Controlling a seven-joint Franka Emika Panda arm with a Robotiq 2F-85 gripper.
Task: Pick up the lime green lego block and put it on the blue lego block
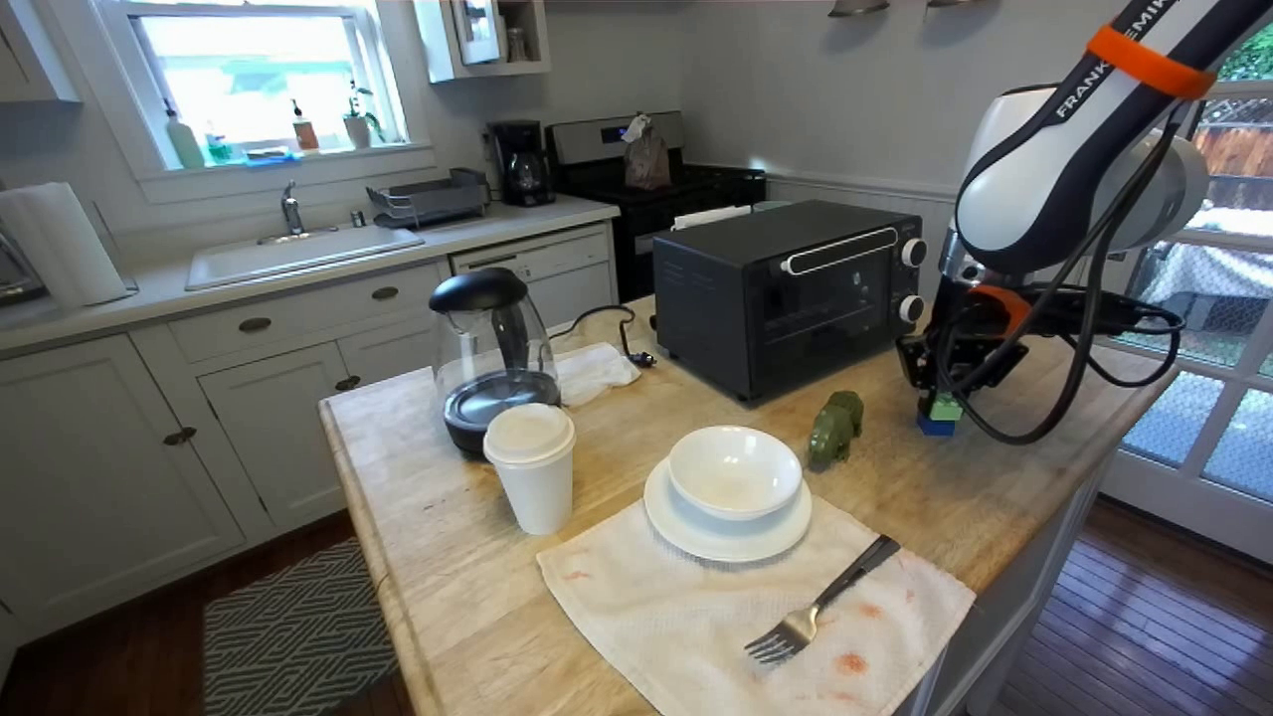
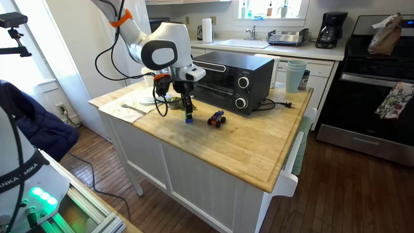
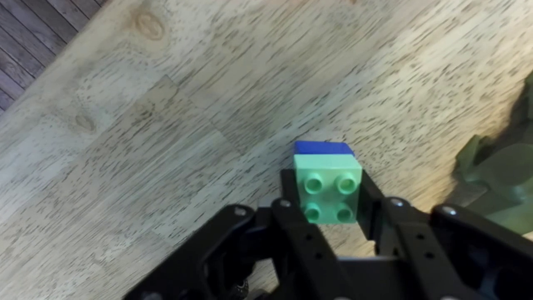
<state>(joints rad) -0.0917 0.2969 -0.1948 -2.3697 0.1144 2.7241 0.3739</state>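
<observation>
Wrist view shows me the most: the fingers [image 3: 370, 204] are clamped on the lime green lego block [image 3: 328, 187] from both sides, and a strip of the blue lego block [image 3: 322, 147] is visible just past its far edge. In an exterior view the green block appears to sit directly over the blue one, which stands on the bench [image 1: 965, 487]. Whether the two are really pressed together I cannot tell, and this is my main worry. If the green block only rests there, it may tilt or slide off when I let it go. If I press down while it is slightly out of line, the blue block could tip or skid, because, as I judge, only the bench supports it. Rising before the fingers release completely could lift the green block, maybe with the blue one hanging below. Also, a cable [image 1: 1095, 298] hangs in a low loop near the blocks; a sideways retreat could drag it against them. I would therefore release slowly and go straight up.
</observation>
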